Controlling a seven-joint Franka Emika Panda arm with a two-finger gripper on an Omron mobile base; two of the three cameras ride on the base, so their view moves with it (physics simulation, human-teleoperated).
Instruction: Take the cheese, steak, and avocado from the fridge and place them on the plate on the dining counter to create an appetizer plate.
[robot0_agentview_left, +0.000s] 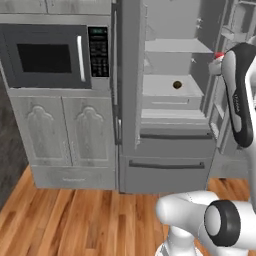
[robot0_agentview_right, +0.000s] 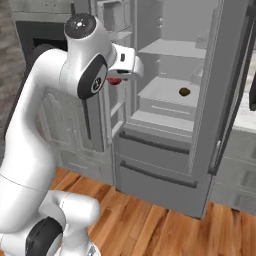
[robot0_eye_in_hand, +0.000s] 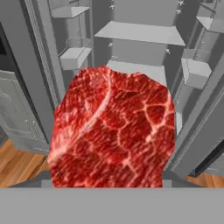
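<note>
A wood-plank floor (robot0_agentview_left: 60, 210) runs under everything. At the left stands a grey cabinet column (robot0_agentview_left: 62, 130) with two carved doors and one drawer below, and one black-fronted microwave (robot0_agentview_left: 50, 57) set into it, green digits on its panel. Right of that is the one fridge (robot0_agentview_left: 170, 95), grey and metallic, both upper doors swung open, pale shelves inside and two closed drawer fronts below, each with a dark bar handle. Inside, one upper shelf (robot0_agentview_left: 177, 46) sits bare, and on the shelf below it lies one avocado (robot0_agentview_left: 177, 85), a small dark ball, alone near the middle. Door bins line the open doors on both sides. The gripper (robot0_agentview_right: 116, 80) is held up in front of the open fridge, near its left door in the right base view, and one steak (robot0_eye_in_hand: 113, 129) is clamped in it: in the hand view the red marbled meat sits between the fingers and hides the tips, so the jaws stand fairly wide, closed on the meat. In the base views the steak shows as a small red bit at the end of the arm, clear of the shelves and well apart from the avocado.
</note>
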